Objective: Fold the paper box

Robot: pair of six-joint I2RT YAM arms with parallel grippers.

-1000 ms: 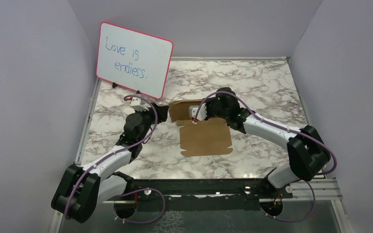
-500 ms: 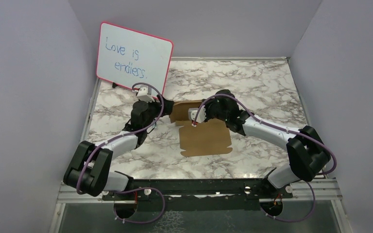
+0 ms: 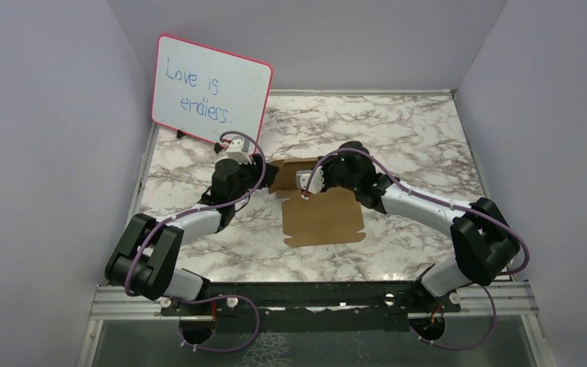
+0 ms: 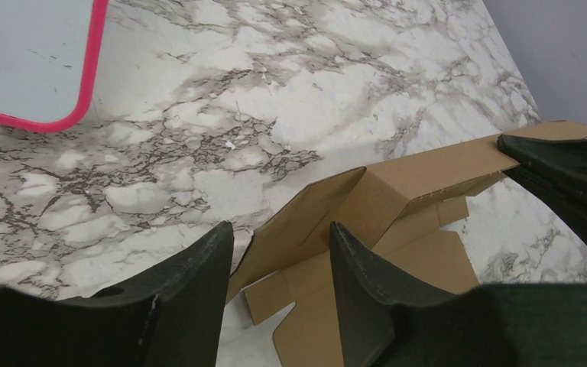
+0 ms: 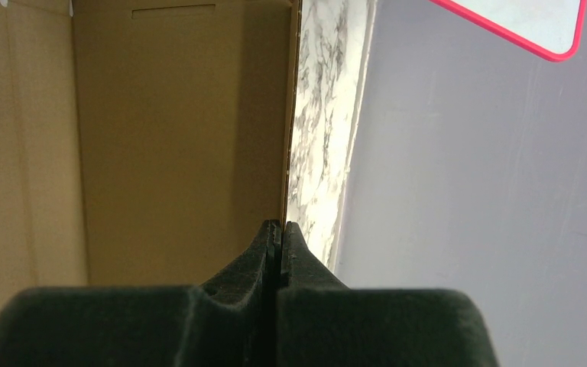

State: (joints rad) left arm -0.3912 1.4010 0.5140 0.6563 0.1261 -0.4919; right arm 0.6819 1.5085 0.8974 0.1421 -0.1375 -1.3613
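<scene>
The paper box (image 3: 322,216) is a brown die-cut sheet lying flat mid-table, with its far flap (image 3: 290,173) raised upright. My right gripper (image 3: 310,176) is shut on the top edge of that raised flap; in the right wrist view the fingertips (image 5: 274,233) pinch the cardboard edge (image 5: 183,138). My left gripper (image 3: 265,175) is open at the left end of the raised flap. In the left wrist view the flap's left end (image 4: 306,222) shows between the two spread fingers (image 4: 206,260), not touched. The right gripper's black finger (image 4: 565,164) shows at the flap's far end.
A pink-framed whiteboard (image 3: 210,95) reading "Love is endless." stands at the far left, close behind my left gripper; its corner shows in the left wrist view (image 4: 23,53). Purple walls enclose the marble table (image 3: 413,138) on three sides.
My left arm has stretched forward and to the right, bringing its open gripper up to the left end of the raised flap. My right gripper has kept hold of the flap.
</scene>
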